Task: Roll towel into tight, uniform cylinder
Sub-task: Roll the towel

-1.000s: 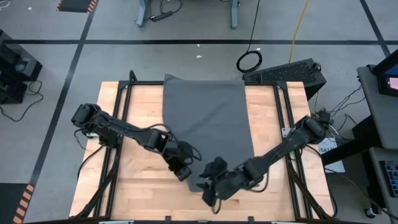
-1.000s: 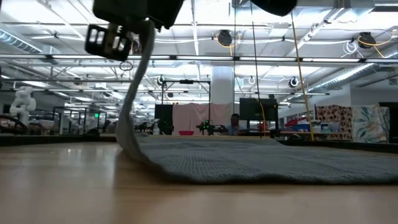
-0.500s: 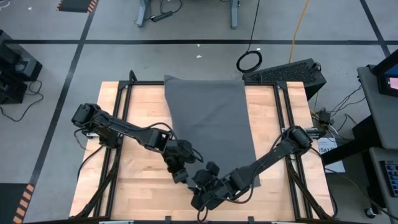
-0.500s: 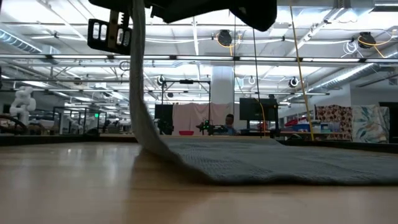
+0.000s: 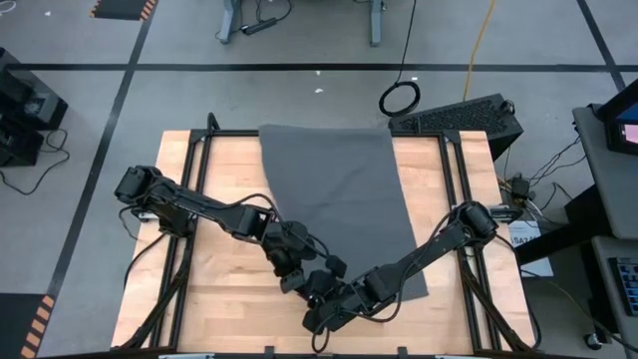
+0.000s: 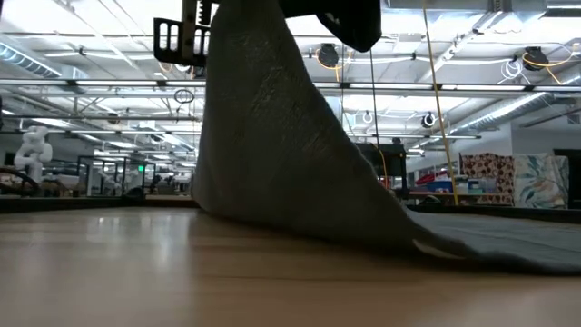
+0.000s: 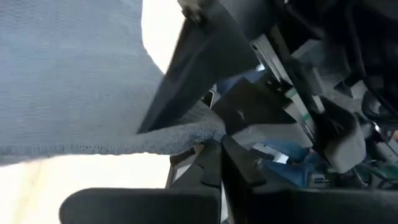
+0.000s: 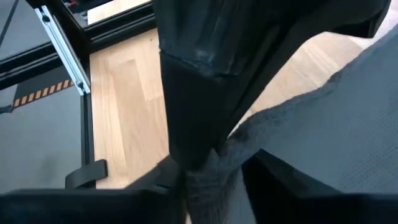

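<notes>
The dark grey towel [image 5: 339,199] lies spread from the table's far edge to its near right, with the near left corner lifted. In the low view the towel [image 6: 272,154] rises as a slanting sheet to the two grippers at the top, while its remaining part rests flat on the wood. My left gripper [image 5: 296,282] and my right gripper [image 5: 321,292] meet at that raised corner, close beside each other, the left shut on cloth, the right still closing on it. Each wrist view shows the other arm's dark finger right in front. My left gripper pinches the towel's edge [image 7: 194,134] at the raised near left corner between its two fingers, slanting down from the table's left. The cloth hangs below it and runs down to the table. My right gripper has a bunched bit of the same corner [image 8: 209,167] between its two fingers, slanting down from the table's right, next to the left finger [image 8: 193,93]. How many layers it has cannot be told.
Black frame rails [image 5: 189,179] run along the table's left and right sides. A keyboard [image 5: 459,115] sits off to the table's right, a cable coil [image 5: 399,98] on the floor. Bare wood [image 5: 229,309] shows left of the towel and along the near edge.
My right gripper has moved toward the table's left and down to the raised corner beside my left gripper. My left gripper has rolled in place. The hanging cloth, a narrow strip before, now shows as a broad raised sheet; the far part has stayed flat.
</notes>
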Motion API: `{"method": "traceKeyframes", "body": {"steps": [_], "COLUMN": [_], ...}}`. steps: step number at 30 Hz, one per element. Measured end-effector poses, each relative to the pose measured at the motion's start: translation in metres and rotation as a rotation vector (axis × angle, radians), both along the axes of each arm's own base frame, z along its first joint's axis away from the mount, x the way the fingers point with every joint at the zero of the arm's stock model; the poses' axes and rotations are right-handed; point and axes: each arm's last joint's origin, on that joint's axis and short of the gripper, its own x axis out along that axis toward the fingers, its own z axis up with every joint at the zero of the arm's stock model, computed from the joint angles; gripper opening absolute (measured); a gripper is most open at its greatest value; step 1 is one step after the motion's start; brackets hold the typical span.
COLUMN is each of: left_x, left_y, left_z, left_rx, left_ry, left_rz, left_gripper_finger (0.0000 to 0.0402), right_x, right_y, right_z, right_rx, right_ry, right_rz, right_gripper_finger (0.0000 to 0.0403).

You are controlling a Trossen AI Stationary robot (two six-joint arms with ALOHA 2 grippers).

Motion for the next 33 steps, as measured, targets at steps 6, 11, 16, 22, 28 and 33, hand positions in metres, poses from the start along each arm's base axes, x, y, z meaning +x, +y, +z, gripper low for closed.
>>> {"method": "traceKeyframes", "body": {"steps": [6, 11, 16, 22, 28, 33], "left_x": [-0.002, -0.011, -0.030, -0.046, -0.042, -0.034], "left_y": [0.003, 0.003, -0.004, -0.026, -0.031, -0.035], "left_z": [-0.004, -0.004, 0.021, 0.029, 0.032, 0.026], "left_rx": [0.047, 0.060, 0.108, 0.539, 0.815, 0.821], "left_ry": [0.069, 0.113, 0.000, -0.307, -0.470, -0.561], "left_rz": [0.082, 0.051, -0.024, -0.133, -0.098, -0.264], "left_gripper_finger": [0.0047, 0.0129, 0.0215, 0.0268, 0.0277, 0.0269], "right_x": [-0.002, -0.006, -0.012, -0.020, -0.028, -0.033], "right_y": [0.002, 0.005, 0.011, 0.012, 0.010, 0.016], "right_z": [-0.001, -0.004, -0.001, 0.014, 0.030, 0.030], "right_rx": [0.014, 0.059, 0.088, 0.105, 0.139, 0.150], "right_ry": [0.021, 0.055, 0.073, 0.055, 0.082, 0.098], "right_rz": [0.022, 0.011, 0.032, 0.043, 0.112, 0.147], "right_gripper_finger": [0.0009, 0.0013, 0.0003, 0.0001, 0.0001, 0.0001]}}
